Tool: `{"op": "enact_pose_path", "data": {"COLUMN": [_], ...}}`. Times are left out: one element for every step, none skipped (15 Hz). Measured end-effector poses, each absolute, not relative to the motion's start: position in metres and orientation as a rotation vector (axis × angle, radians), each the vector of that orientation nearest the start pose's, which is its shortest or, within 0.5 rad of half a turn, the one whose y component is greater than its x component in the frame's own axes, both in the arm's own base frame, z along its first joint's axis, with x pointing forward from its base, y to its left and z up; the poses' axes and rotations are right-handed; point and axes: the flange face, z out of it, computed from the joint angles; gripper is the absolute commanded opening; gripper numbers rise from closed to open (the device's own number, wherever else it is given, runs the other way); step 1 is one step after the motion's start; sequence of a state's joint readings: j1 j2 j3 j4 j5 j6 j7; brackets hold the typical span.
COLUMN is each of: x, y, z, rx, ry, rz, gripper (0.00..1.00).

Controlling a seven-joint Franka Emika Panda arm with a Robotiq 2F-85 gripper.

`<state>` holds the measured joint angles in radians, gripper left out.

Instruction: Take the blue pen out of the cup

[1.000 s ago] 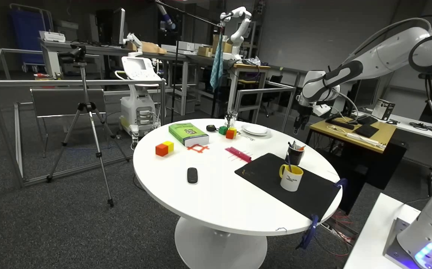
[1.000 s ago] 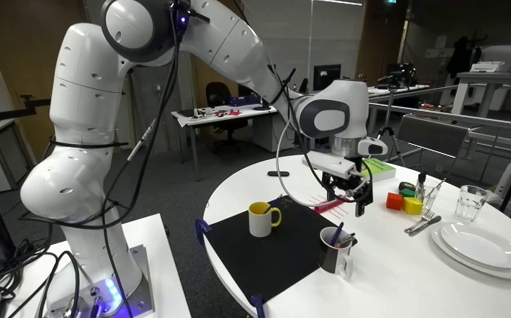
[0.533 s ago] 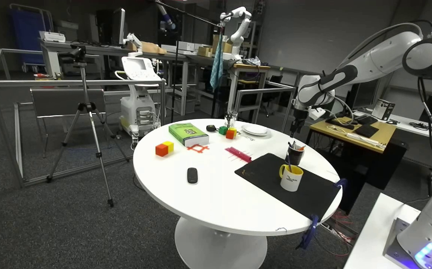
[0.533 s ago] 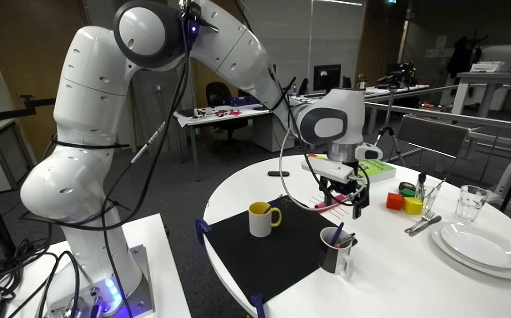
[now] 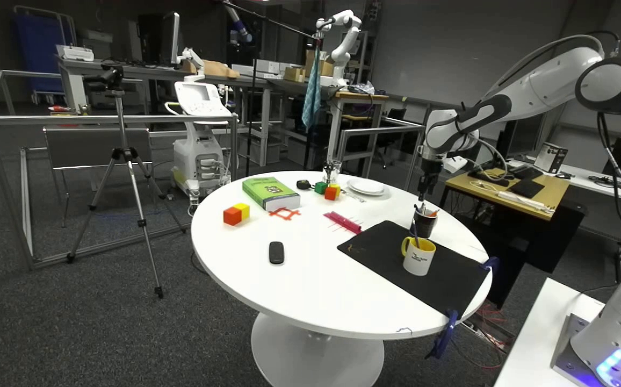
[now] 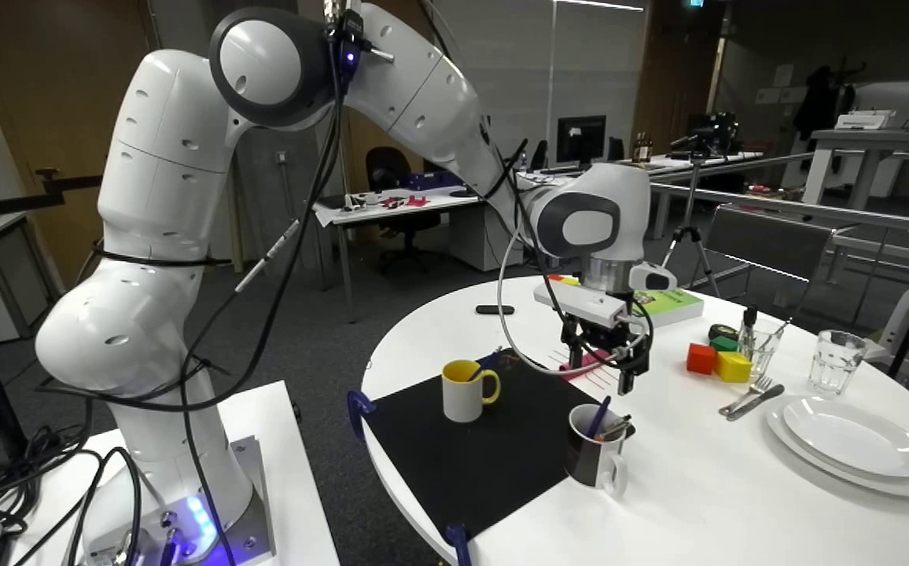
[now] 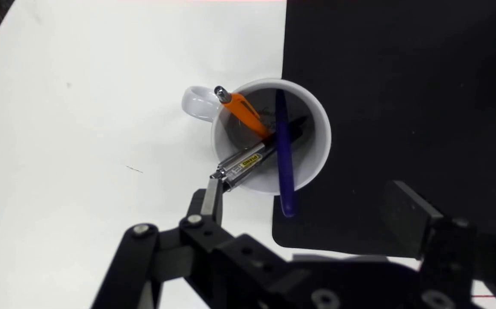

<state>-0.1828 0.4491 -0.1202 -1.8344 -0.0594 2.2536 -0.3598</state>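
Yellow-lined cup (image 6: 462,400), on black mat (image 6: 494,464); blue pen (image 6: 487,363) tilted inside. Dark cup (image 6: 585,456), holding second blue pen (image 7: 284,156), orange pen (image 7: 246,113); gripper (image 7: 304,184) above, fingers apart.

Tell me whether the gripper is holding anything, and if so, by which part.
Nothing is held: the gripper is open, and the blue pen in the wrist view leans ungripped in the black-and-white mug.
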Motion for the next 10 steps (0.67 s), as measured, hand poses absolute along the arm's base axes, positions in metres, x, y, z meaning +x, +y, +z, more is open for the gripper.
{"op": "enact_pose_path", "data": {"x": [0.613, 0.613, 0.613, 0.613, 0.613, 0.613, 0.613, 0.614, 0.614, 0.615], "y": [-0.188, -0.187, -0.187, -0.186, -0.186, -0.185, -0.184, -0.182, -0.181, -0.179], "z": [0.285, 0.284, 0.283, 0.282, 0.28, 0.279, 0.277, 0.276, 0.275, 0.274], "rx": [-3.219, -3.218, -3.217, -3.216, -3.215, -3.213, -3.213, -3.213, -3.213, -3.213], "ry": [-0.171, -0.173, -0.175, -0.176, -0.175, -0.168, -0.155, -0.146, -0.134, -0.124], "rz": [0.095, 0.097, 0.098, 0.101, 0.104, 0.107, 0.108, 0.109, 0.108, 0.104], "gripper": [1.0, 1.0, 1.0, 1.0, 1.0, 1.0, 1.0, 1.0, 1.0, 1.0]}}
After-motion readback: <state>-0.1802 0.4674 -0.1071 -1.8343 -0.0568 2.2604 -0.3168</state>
